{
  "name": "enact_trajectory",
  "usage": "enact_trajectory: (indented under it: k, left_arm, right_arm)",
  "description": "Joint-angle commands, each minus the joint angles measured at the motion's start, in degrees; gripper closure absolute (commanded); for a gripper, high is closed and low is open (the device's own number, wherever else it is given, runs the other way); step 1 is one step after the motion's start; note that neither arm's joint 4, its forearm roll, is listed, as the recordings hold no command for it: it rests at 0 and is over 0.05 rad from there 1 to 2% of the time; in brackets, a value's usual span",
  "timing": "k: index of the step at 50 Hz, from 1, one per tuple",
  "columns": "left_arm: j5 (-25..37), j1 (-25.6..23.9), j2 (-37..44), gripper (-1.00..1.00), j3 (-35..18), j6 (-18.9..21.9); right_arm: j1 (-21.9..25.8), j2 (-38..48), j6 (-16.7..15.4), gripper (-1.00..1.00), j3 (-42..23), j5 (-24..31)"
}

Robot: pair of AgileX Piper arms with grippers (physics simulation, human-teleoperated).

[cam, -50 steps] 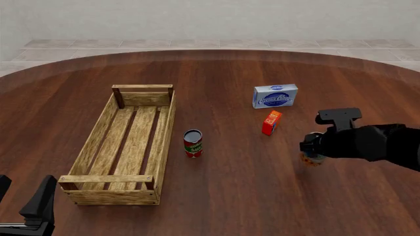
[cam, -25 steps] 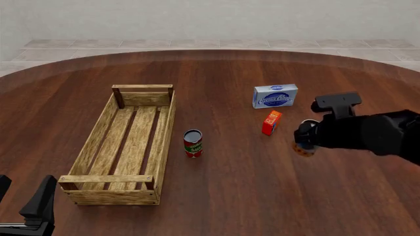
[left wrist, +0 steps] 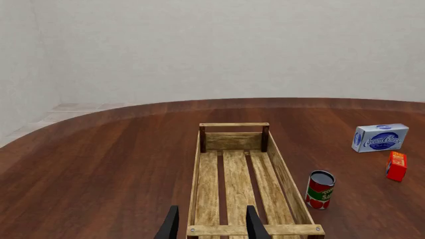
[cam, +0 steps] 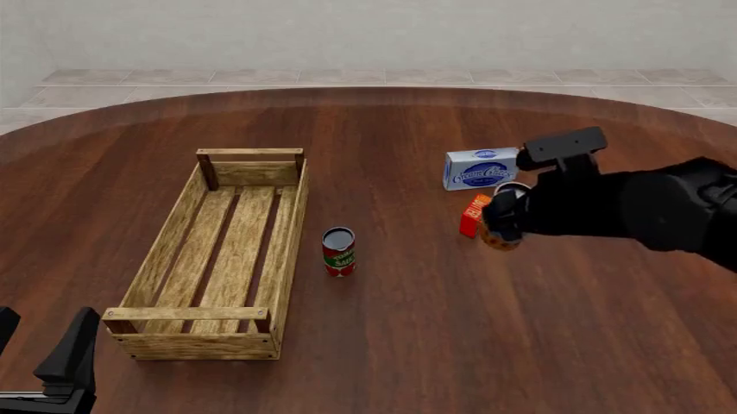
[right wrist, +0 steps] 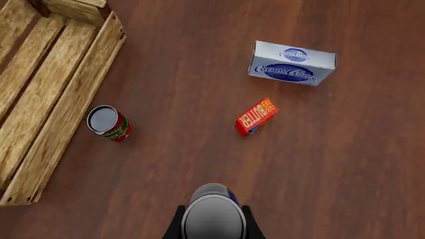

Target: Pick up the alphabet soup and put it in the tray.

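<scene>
- The table point(cam: 381, 362) is dark brown wood, round-edged at its far side, with pale floor tiles and a light wall behind it.
- The tray point(cam: 219, 259) is the biggest thing on it: a long light-wood slatted crate lying lengthwise on the left half, nothing inside it.
- The right arm point(cam: 645, 211) reaches in from the right, a bulky black shape held above the table surface.
- The cream cheese box point(cam: 482, 168), blue and white, lies toward the far right; in the front view the arm's mount just overlaps its right end.
- The red-and-green can point(cam: 337, 251) stands upright just beside the tray's right long wall, between the tray and the right arm.
- The alphabet soup point(right wrist: 214, 215) is clamped in the right gripper point(right wrist: 213, 221), lifted off the table; the right wrist view shows its silver top with a finger on each side, and the front view shows its top rim and its orange-marked bottom point(cam: 500, 239).
- The small red butter box point(cam: 474, 213) lies on the table near the cream cheese box, partly hidden in the front view by the held can.
- The left gripper point(left wrist: 210, 224) sits at the near-left corner, its fingers apart with nothing between them, just short of the tray's near end.
</scene>
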Motion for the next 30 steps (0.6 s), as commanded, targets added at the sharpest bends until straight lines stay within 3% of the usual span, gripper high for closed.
enact_trajectory:
  k: [1,30]
  left_arm:
    - [0.0,0.0,0.0,-1.00,0.0,0.0]
    - [0.0,0.0,0.0,-1.00,0.0,0.0]
  right_arm:
    - [3.6,0.7,1.2,1.00,-3.4,0.9]
    - [11.8,6.5,1.6,1.00,-12.4,2.1]
